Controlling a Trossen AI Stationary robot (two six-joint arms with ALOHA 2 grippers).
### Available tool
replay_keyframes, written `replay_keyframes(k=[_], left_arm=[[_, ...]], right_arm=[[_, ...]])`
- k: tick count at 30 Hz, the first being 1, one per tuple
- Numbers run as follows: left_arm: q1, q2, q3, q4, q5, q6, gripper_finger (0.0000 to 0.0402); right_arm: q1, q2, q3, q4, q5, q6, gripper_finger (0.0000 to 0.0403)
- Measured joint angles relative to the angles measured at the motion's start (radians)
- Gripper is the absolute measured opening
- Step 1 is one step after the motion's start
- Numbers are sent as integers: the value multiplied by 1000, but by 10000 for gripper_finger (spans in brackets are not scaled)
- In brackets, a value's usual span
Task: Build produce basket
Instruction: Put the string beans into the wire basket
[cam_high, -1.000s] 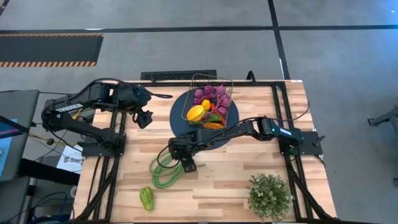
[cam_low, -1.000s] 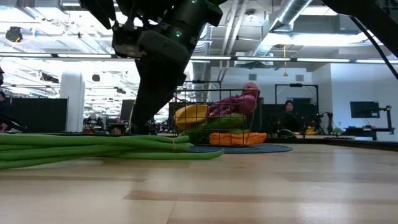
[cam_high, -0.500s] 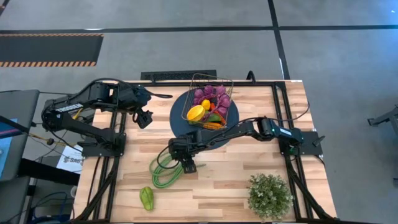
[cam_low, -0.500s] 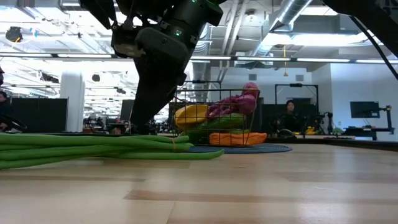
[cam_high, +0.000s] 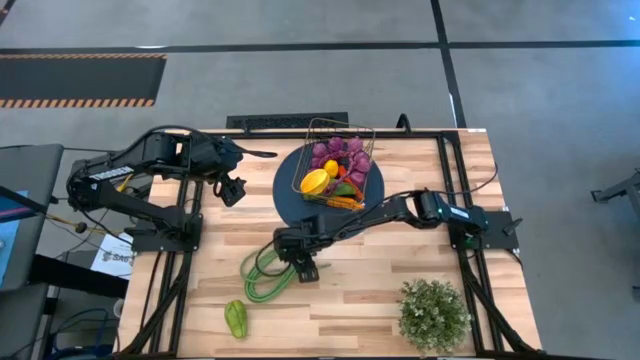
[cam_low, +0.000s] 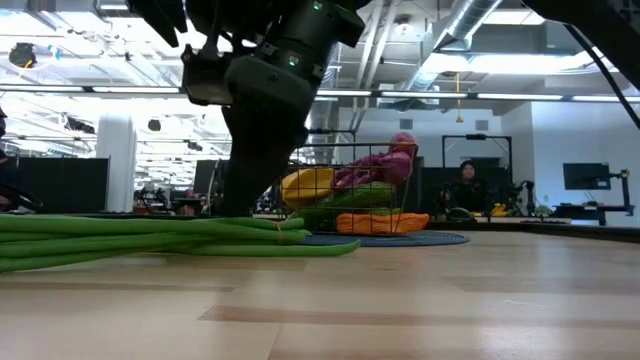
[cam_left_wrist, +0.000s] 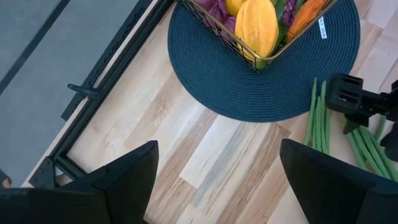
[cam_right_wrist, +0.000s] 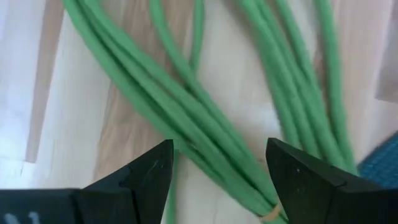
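Note:
The wire basket (cam_high: 341, 128) stands on a round dark blue mat (cam_high: 290, 196) at the table's far middle. It holds purple artichokes (cam_high: 340, 153), a yellow lemon (cam_high: 315, 181) and an orange carrot (cam_high: 345, 201). Long green beans (cam_high: 262, 278) lie looped on the wood near the mat. My right gripper (cam_high: 303, 268) points down over their right end, open, its fingers either side of the bean bundle (cam_right_wrist: 186, 106); no touch shows. A green pepper (cam_high: 236, 318) lies near the front edge. My left gripper (cam_high: 232, 190) hangs open, high at the left of the mat.
A bushy potted plant (cam_high: 433, 313) stands at the front right. Black frame rails (cam_high: 452, 190) run along the table's left, right and far sides. Bare wood lies between the beans and the plant. A person (cam_low: 465, 185) sits in the room beyond the table.

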Motion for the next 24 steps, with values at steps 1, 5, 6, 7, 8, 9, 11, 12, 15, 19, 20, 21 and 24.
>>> replay_keyframes(k=[1, 5, 6, 7, 8, 9, 11, 12, 15, 19, 20, 21, 24], left_arm=[[0, 0, 0, 0, 0, 0, 322], [0, 0, 0, 0, 0, 0, 322], [0, 0, 0, 0, 0, 0, 322], [0, 0, 0, 0, 0, 0, 322], [0, 0, 0, 0, 0, 0, 322], [0, 0, 0, 0, 0, 0, 322], [0, 0, 0, 0, 0, 0, 322], [0, 0, 0, 0, 0, 0, 322], [0, 0, 0, 0, 0, -1, 322], [0, 0, 0, 0, 0, -2, 322], [0, 0, 0, 0, 1, -2, 322], [0, 0, 0, 0, 1, -2, 322], [0, 0, 0, 0, 1, -3, 322]], right_arm=[[4, 0, -8, 8, 0, 5, 276], [23, 0, -37, 0, -1, 16, 276], [28, 0, -42, 3, -1, 17, 276], [33, 0, -45, 4, -1, 17, 276], [38, 0, -47, 2, -1, 20, 276], [44, 0, -49, 0, -1, 23, 276], [51, 0, -53, 9, -1, 25, 276], [54, 0, -54, 12, -1, 26, 276], [58, 0, -55, 16, -1, 38, 276], [57, 0, -55, 26, 0, 44, 276], [56, 0, -55, 28, 1, 44, 276], [56, 0, -55, 30, 2, 44, 276], [57, 0, -55, 29, 24, 64, 274]])
